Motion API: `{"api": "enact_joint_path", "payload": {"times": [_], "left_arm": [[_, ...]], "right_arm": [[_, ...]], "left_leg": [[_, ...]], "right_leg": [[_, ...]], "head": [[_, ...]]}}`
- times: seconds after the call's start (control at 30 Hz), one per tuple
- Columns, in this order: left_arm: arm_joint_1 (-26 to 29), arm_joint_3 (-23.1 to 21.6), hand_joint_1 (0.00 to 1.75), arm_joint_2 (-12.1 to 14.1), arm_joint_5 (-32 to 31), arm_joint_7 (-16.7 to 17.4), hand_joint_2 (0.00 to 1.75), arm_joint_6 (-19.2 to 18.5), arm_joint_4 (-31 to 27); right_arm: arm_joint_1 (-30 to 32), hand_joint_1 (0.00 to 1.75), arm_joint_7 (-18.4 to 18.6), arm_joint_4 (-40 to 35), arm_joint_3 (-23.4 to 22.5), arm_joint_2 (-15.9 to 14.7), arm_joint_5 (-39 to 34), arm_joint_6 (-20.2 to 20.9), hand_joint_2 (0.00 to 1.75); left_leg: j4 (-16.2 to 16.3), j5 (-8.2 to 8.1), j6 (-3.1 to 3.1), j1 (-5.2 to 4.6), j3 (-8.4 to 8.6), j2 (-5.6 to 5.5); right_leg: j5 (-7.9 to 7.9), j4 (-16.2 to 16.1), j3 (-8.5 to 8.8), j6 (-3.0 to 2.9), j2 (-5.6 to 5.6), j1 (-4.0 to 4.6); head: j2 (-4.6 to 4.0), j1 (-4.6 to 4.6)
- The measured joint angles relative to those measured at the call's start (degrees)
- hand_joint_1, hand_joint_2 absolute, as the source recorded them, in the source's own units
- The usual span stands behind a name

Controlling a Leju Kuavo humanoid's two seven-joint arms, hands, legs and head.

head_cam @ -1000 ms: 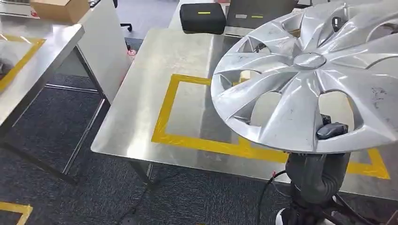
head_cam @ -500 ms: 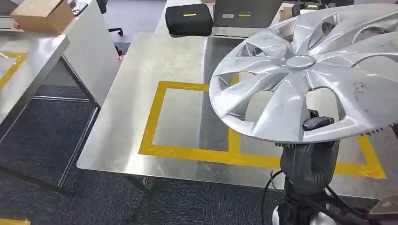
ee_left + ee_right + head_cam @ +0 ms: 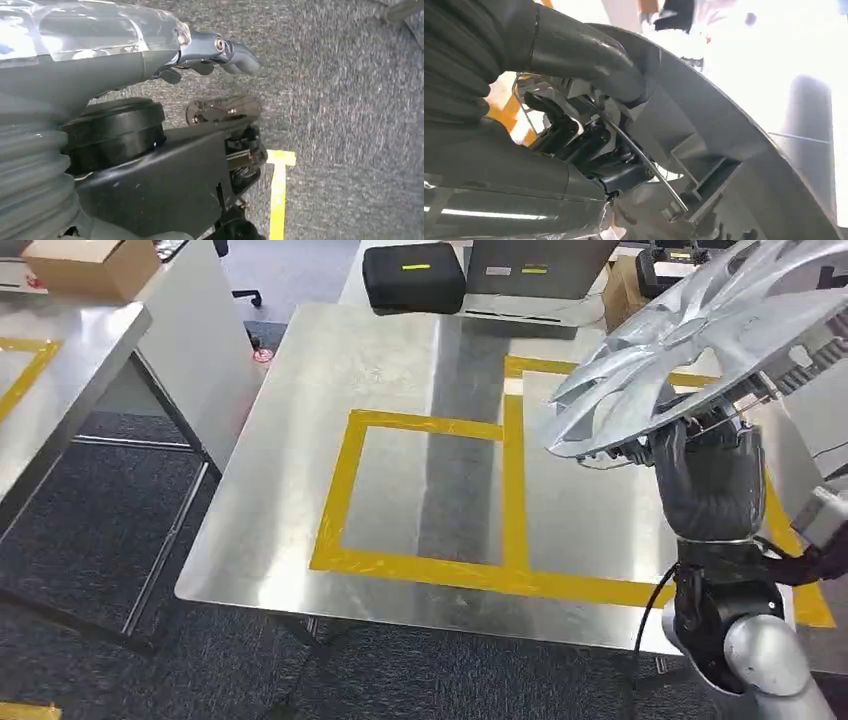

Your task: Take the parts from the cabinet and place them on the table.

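Change: over the last second the silver multi-spoke plastic wheel cover (image 3: 700,335) went from lying nearly flat and face-up across the head view to tipped steeply, its face turned away toward the far left; the whole picture also shifted a little, so the camera moved too.
Meaning for the task: the part appeared to be out of the cabinet already and carried over the brushed-steel table (image 3: 300,500) marked with yellow tape rectangles (image 3: 420,565); I judged the placing step had begun, with the set-down not yet done.
Right hand: the right hand (image 3: 705,475) was clamped on the cover's lower rim from below, grey thumb (image 3: 589,55) over the edge and dark fingers (image 3: 574,132) tucked against the ribbed back by a wire retaining ring (image 3: 644,160).
Where the part was: in the air, tilted, above the right-hand taped rectangle, not touching the steel.
Left hand: the left hand (image 3: 210,52) hung over grey carpet (image 3: 350,100) holding nothing; whether its fingers were apart or curled, I could not tell.
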Motion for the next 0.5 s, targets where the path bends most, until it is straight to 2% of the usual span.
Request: {"api": "enact_joint_path", "payload": {"times": [0.17,0.23,0.37,0.5], "left_arm": [[-0.2,-0.7,0.0,-0.5,-0.5,0.0,1.75,-0.6,0.0],[-0.4,-0.9,0.0,-0.7,-0.6,0.0,1.75,-0.9,0.0],[-0.7,-1.3,0.0,-1.0,-0.6,0.0,1.75,-1.0,0.0],[-0.8,-1.3,0.0,-1.2,-0.6,0.0,1.75,-1.0,0.0]], "right_arm": [[-4.3,1.75,11.3,5.0,-1.4,-5.6,6.9,1.8,1.75],[-5.6,1.75,14.1,7.3,-1.9,-7.6,8.6,2.5,1.75],[-7.3,1.75,15.3,11.5,-2.6,-11.2,9.0,3.1,1.75],[-7.9,1.75,15.5,13.2,-2.8,-13.1,9.1,3.1,1.75]], "left_leg": [[0.0,0.13,0.21,-0.05,0.0,-0.09],[0.0,0.16,0.24,-0.05,-0.01,-0.16],[0.0,0.16,0.25,-0.06,-0.01,-0.17],[0.0,0.16,0.25,-0.06,0.0,-0.12]], "right_leg": [[0.04,0.0,0.0,0.26,-0.1,-0.06],[0.04,0.0,0.02,0.27,-0.18,-0.06],[0.05,0.0,0.03,0.28,-0.17,-0.06],[0.04,0.0,0.03,0.29,-0.16,-0.06]], "head": [[0.0,-0.02],[0.0,-0.02],[0.0,-0.04],[0.0,-0.04]]}}
